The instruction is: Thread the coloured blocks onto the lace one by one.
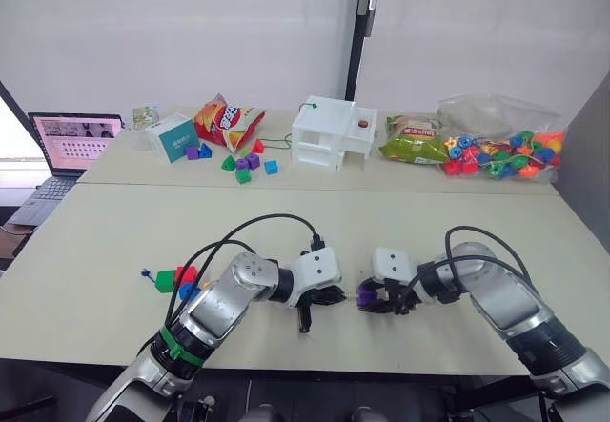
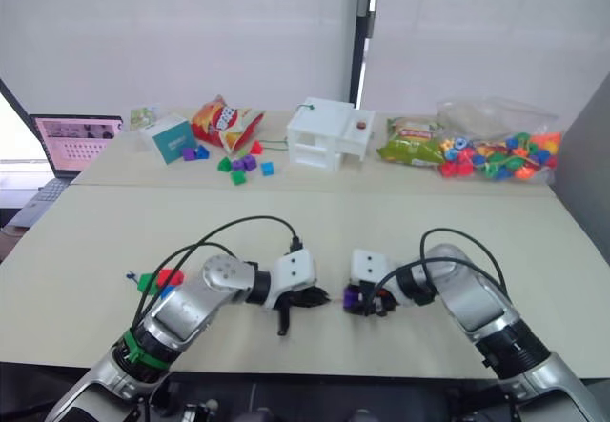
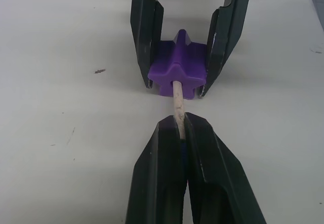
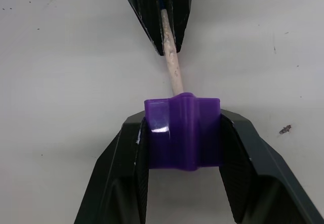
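My left gripper (image 3: pixel 178 120) is shut on the lace, whose pale stiff tip (image 3: pixel 176 95) sticks out from between the fingers. The tip's end sits in the hole of the purple block (image 4: pixel 182 133). My right gripper (image 4: pixel 182 119) is shut on that block, one finger on each side, just above the table. In the head views the two grippers meet tip to tip near the table's front edge, left gripper (image 1: pixel 329 298) and right gripper (image 1: pixel 367 298). A green block (image 1: pixel 166 281), a red block (image 1: pixel 186 273) and a blue block (image 1: pixel 188 291) lie together behind my left arm.
Along the far table stand a laptop (image 1: pixel 71 141), a teal box (image 1: pixel 172 138), a red snack bag (image 1: pixel 227 120), loose small blocks (image 1: pixel 243 163), a white toy house (image 1: pixel 334 131), a green snack bag (image 1: pixel 415 141) and a bag of beads (image 1: pixel 500 150).
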Available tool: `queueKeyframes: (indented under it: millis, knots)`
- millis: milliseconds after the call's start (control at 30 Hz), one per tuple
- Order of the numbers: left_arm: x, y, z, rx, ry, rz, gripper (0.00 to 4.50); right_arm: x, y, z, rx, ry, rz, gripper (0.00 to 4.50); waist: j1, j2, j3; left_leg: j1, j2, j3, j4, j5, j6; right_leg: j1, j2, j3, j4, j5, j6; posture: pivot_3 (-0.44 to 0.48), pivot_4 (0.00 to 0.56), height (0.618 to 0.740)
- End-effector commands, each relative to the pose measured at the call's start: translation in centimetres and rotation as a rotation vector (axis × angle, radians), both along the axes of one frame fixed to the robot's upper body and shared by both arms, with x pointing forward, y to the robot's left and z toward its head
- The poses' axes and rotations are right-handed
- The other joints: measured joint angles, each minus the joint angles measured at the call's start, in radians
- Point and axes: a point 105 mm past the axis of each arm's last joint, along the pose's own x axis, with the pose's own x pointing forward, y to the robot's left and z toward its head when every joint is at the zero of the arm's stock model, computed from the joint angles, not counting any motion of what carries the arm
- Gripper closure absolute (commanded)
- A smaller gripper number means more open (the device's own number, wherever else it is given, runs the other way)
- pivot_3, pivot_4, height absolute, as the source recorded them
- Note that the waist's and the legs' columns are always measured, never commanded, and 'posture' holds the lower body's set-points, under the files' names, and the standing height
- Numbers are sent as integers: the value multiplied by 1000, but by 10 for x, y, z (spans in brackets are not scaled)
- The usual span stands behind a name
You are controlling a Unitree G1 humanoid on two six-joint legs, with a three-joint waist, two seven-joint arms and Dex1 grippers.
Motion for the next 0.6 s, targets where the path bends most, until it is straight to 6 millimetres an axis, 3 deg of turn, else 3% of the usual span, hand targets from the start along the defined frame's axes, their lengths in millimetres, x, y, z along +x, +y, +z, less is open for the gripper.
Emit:
queueKeyframes:
  millis: [33,233,600]
  knots:
    - [-8,-26,17,-75,-50,-88,4500,-4,9,4,13,-18,26,3129,2,0,0,1,0,0,0,0,0,1,0,0,0,0,0,0,150,740]
    - [-15,-42,24,-139,-34,-145,4500,-5,11,2,12,-16,20,3129,5,0,0,2,0,-1,1,0,0,3,0,-1,-1,0,1,0,150,740]
    - [-10,-29,32,-35,-70,-160,4500,-9,9,-1,-24,17,22,3129,-1,0,0,1,0,-1,1,0,0,3,0,-1,-1,0,1,0,150,740]
